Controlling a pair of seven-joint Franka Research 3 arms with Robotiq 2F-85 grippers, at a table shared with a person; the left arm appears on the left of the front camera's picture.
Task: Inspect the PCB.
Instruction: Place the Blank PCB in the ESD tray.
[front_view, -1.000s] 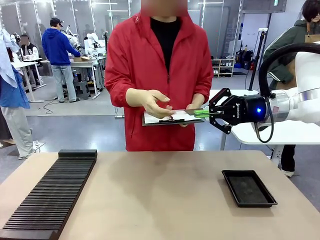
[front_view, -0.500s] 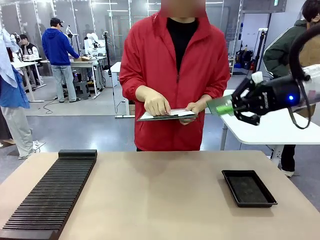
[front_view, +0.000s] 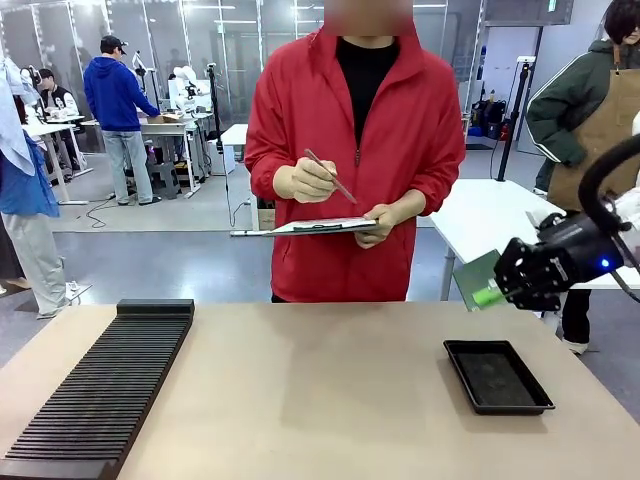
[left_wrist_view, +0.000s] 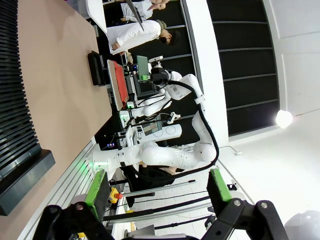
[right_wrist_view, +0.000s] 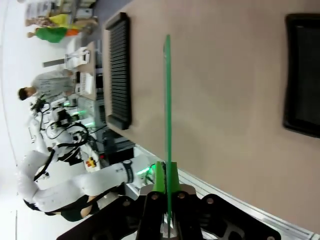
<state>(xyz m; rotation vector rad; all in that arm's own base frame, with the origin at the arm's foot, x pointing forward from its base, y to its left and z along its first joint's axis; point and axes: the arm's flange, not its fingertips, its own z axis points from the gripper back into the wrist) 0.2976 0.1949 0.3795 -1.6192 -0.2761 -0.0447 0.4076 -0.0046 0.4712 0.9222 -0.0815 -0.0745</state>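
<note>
The PCB (front_view: 477, 279), a thin green board, hangs in the air at the right, above and just behind the black tray (front_view: 497, 376). My right gripper (front_view: 497, 293) is shut on its near edge. The right wrist view catches the PCB (right_wrist_view: 167, 95) edge-on as a thin green line over the table, clamped between the two green pads of the right gripper (right_wrist_view: 167, 178). My left gripper (left_wrist_view: 156, 186) stands open with nothing between its green pads; far off in the left wrist view the PCB (left_wrist_view: 143, 67) shows in the other arm's grip.
A person in a red jacket stands across the table holding a white clipboard (front_view: 315, 227) and a pen (front_view: 329, 175). A black slotted rack (front_view: 100, 390) lies along the table's left side. The tabletop (front_view: 320, 400) between rack and tray is bare.
My right gripper has carried the PCB from beside the person's clipboard down and to the right, to above the tray. The person has lifted a pen over the clipboard.
</note>
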